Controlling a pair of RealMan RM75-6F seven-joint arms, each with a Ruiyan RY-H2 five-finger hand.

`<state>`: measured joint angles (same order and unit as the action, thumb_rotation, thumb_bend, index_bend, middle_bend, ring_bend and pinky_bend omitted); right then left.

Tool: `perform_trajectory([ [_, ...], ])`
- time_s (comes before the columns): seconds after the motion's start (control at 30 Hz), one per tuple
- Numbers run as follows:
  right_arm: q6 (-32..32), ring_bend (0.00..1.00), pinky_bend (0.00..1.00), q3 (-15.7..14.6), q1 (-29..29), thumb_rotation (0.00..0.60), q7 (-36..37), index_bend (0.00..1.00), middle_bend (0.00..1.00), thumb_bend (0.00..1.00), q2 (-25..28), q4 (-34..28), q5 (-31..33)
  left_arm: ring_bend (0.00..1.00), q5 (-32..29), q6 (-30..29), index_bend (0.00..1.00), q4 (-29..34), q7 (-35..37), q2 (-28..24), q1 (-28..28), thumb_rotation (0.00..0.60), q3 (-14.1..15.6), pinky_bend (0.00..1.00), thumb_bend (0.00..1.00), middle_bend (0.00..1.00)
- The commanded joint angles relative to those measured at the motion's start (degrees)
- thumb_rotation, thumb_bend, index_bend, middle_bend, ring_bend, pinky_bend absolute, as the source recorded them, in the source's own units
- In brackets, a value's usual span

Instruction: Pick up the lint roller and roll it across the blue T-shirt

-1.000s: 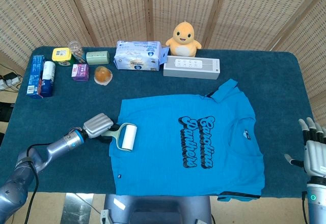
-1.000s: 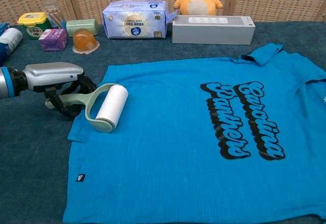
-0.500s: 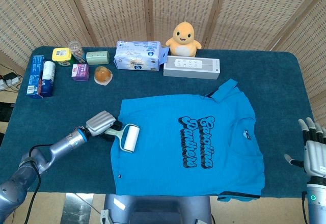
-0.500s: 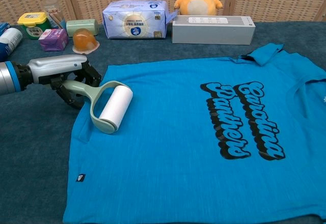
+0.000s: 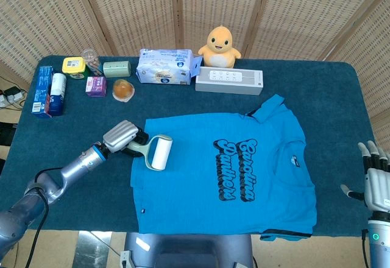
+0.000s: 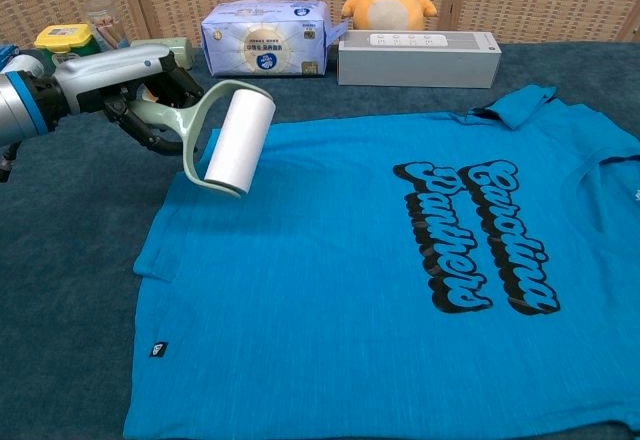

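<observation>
1. The lint roller is held by its green handle in the left hand, whose fingers wrap the handle. The white drum sits over the left edge of the blue T-shirt, near the hem; from these views it appears raised off the fabric, though contact cannot be confirmed.
2. The right hand hangs at the table's right edge, fingers spread, holding nothing, well apart from the shirt.
3. Risk: the shirt lies loose on the dark blue tablecloth with nothing pinning it. A sticky drum pressed down and rolled is likely to drag or bunch the fabric, or lift the hem edge.
4. Risk: the drum is tilted in the chest view. If it lands on one end, only a narrow strip would be cleaned and the handle could twist in the grip.
5. Risk: a stroke started this near the edge could run off onto the tablecloth.
6. Writing: the shirt carries black script lettering, probably "Carolina Panthers", but I cannot read it with certainty.
7. Along the back stand a tissue pack, a grey power strip and a yellow plush toy; the print on the pack is too small to read.
</observation>
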<state>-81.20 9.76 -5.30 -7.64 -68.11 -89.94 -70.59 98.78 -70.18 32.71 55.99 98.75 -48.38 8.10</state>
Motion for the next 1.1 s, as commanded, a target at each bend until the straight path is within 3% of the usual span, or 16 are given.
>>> perform_trajectory([
  [0.03, 0.0, 0.00, 0.00, 0.0, 0.0, 0.600, 0.0, 0.04, 0.00, 0.03, 0.0, 0.0, -0.1, 0.68, -0.3, 0.8, 0.78, 1.9, -2.2, -1.3, -1.0, 0.600, -0.7, 0.83, 0.33, 0.90],
  [0.5, -0.1, 0.00, 0.00, -0.1, 0.1, 0.600, 0.8, 0.04, 0.00, 0.03, 0.4, -0.8, -0.4, 0.76, -5.4, 17.1, 0.99, 19.9, -19.1, -11.3, -7.0, 0.600, -3.7, 0.92, 0.52, 1.00],
  [0.6, 0.0, 0.00, 0.00, 0.0, 0.1, 0.600, 1.3, 0.04, 0.00, 0.03, 0.5, -0.7, -0.4, 0.79, -9.0, 19.1, 1.00, 22.1, -24.3, -11.1, -6.2, 0.600, -5.7, 0.97, 0.59, 1.00],
  [0.73, 0.0, 0.00, 0.00, -0.1, 0.1, 0.600, 1.5, 0.04, 0.00, 0.03, 0.5, -0.7, -0.5, 0.84, -11.4, 23.5, 1.00, 24.6, -27.2, -12.1, -6.8, 0.600, -6.5, 1.00, 0.62, 1.00],
  [0.9, -0.1, 0.00, 0.00, -0.1, 0.2, 0.600, 1.6, 0.04, 0.00, 0.03, 0.6, -0.8, -0.6, 0.86, -18.1, 35.4, 1.00, 30.4, -30.7, -15.5, -9.6, 0.600, -8.4, 1.00, 0.67, 1.00],
  [1.1, -0.1, 0.00, 0.00, -0.1, 0.2, 0.600, 1.8, 0.04, 0.00, 0.03, 0.7, -0.8, -0.6, 0.86, -26.4, 44.6, 1.00, 35.3, -32.5, -18.6, -12.1, 0.600, -11.5, 1.00, 0.70, 1.00],
])
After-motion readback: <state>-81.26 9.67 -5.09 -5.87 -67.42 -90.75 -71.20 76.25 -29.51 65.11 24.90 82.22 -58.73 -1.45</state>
